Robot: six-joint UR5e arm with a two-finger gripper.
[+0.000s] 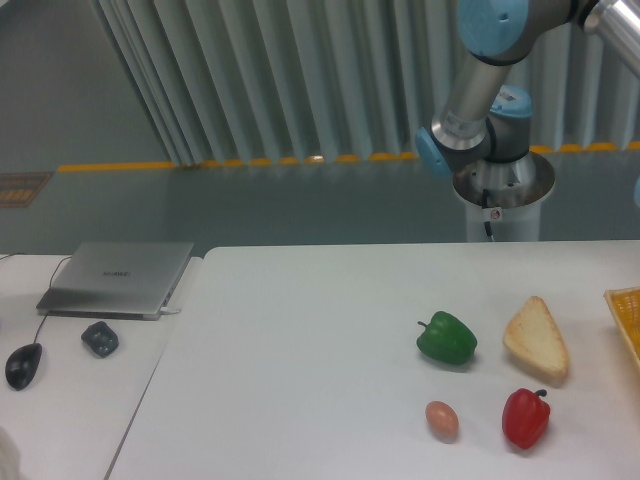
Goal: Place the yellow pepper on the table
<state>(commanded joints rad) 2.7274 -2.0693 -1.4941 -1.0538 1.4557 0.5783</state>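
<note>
Yellow pepper isn't showing anywhere in frame, so I can't give its bearing from the end effector, which is also sitting out of view past the upper right, grip state unknown; only the arm is showing, far right. White tabletop is carrying one green pepper, one red pepper, one bread slice, one egg, plus a yellow basket edge at right, likely where the pepper is sitting.

High front view over table
</note>
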